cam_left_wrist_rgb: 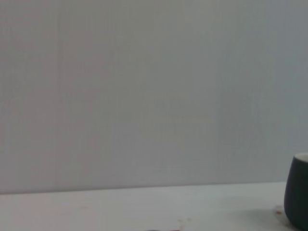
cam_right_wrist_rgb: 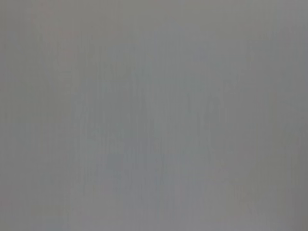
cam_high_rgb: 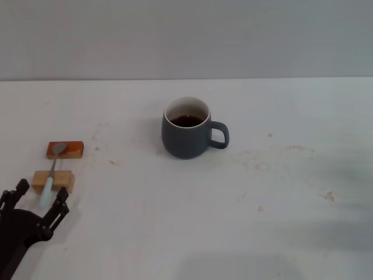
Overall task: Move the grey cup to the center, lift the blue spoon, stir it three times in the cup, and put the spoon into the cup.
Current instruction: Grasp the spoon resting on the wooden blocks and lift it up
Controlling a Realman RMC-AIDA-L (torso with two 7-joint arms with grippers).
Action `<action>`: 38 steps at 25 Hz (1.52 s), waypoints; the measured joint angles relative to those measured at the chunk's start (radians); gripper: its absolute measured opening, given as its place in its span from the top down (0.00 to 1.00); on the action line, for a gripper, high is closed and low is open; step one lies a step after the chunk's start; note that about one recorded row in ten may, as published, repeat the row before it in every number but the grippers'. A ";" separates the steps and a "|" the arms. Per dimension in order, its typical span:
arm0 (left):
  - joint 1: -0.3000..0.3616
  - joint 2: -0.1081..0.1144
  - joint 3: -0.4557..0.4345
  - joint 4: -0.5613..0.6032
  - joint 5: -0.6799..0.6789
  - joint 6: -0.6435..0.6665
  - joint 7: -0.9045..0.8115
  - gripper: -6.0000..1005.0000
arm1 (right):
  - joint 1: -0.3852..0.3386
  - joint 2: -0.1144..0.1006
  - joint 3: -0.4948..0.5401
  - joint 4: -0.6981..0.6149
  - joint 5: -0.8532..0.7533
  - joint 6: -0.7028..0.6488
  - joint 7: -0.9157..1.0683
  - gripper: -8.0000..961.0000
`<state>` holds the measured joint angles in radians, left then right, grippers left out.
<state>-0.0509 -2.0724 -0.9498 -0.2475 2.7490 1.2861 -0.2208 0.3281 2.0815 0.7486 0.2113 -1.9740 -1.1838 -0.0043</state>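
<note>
The grey cup (cam_high_rgb: 186,129) stands upright near the middle of the white table, its handle pointing right, with dark liquid inside. Its edge also shows in the left wrist view (cam_left_wrist_rgb: 297,192). The blue spoon (cam_high_rgb: 51,175) lies at the far left across an orange block (cam_high_rgb: 65,150) and a tan wooden block (cam_high_rgb: 53,181), its bowl on the orange one. My left gripper (cam_high_rgb: 38,198) is open, its fingertips on either side of the end of the spoon's handle, just in front of the tan block. My right gripper is out of view.
The white table (cam_high_rgb: 262,221) bears faint brown stains right of the cup. A grey wall (cam_high_rgb: 186,35) stands behind the table's far edge. The right wrist view shows only plain grey.
</note>
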 joint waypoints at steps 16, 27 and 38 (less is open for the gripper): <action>-0.032 -0.002 0.000 0.001 -0.006 -0.090 0.025 0.17 | 0.033 0.000 0.000 -0.009 0.000 0.020 0.000 0.99; -0.033 -0.002 -0.003 0.001 -0.007 -0.100 0.027 0.17 | 0.047 0.000 -0.002 -0.019 0.000 0.029 0.000 0.99; -0.033 -0.001 -0.003 0.000 -0.008 -0.110 0.020 0.21 | 0.053 0.000 -0.006 -0.021 -0.001 0.041 0.000 0.99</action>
<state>-0.0842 -2.0738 -0.9526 -0.2470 2.7410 1.1762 -0.2010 0.3810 2.0815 0.7430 0.1902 -1.9750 -1.1427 -0.0046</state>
